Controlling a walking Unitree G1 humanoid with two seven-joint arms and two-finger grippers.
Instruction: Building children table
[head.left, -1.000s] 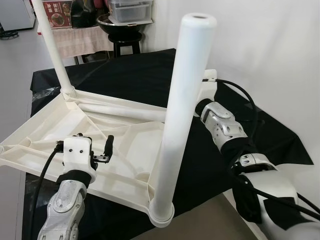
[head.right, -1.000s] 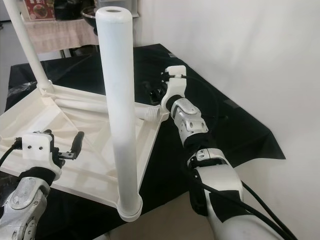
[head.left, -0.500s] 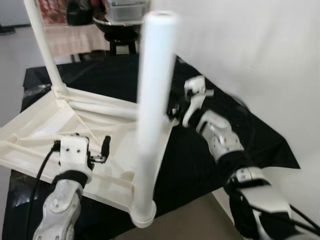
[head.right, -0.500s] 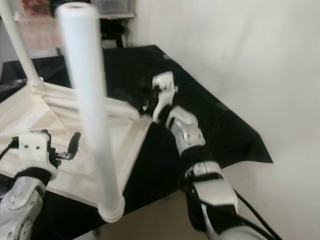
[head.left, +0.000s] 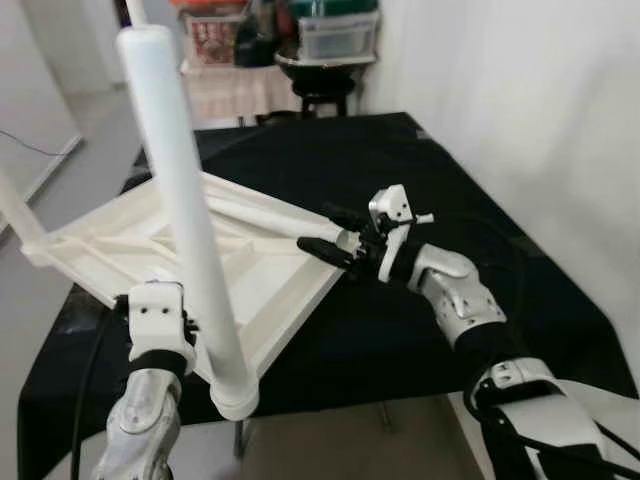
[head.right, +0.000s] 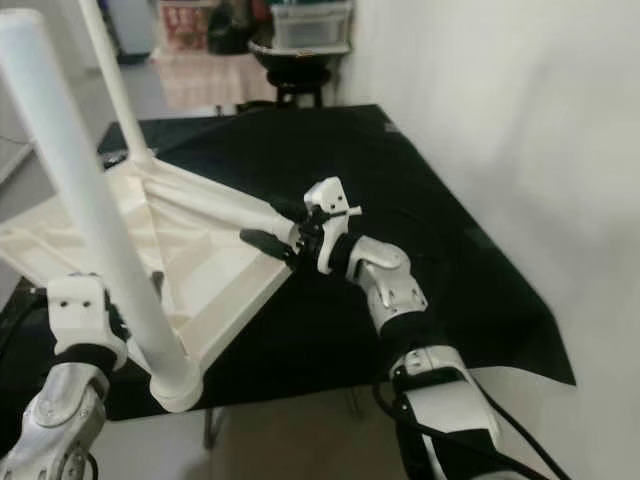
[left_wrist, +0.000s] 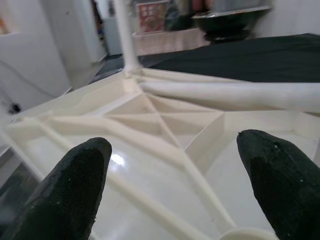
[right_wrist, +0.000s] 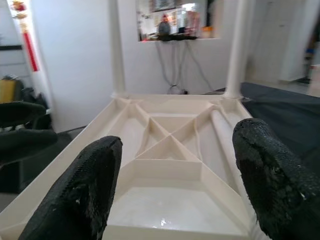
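The white children's table top (head.left: 130, 240) lies upside down on the black-covered table (head.left: 440, 170), its ribbed underside facing up. One white leg (head.left: 185, 220) stands upright in the near corner socket, and another upright leg (head.right: 115, 85) stands at the far corner. A loose leg (head.left: 265, 208) lies along the top's far edge. My right gripper (head.left: 333, 233) is open at the top's right corner, by the end of that lying leg. My left gripper (left_wrist: 175, 165) is open, held just above the ribbed underside behind the near leg.
A black stool (head.left: 320, 95) with a dark bowl and a table with a pink cloth (head.left: 230, 90) stand beyond the black table. A white wall (head.left: 520, 100) runs along the right. The black table's front edge (head.left: 380, 400) is close to me, with floor below.
The camera has swung and pulled back, so the whole scene has shifted. My right gripper's open fingers now show at the top's corner. My left gripper's fingers are now hidden behind the near leg.
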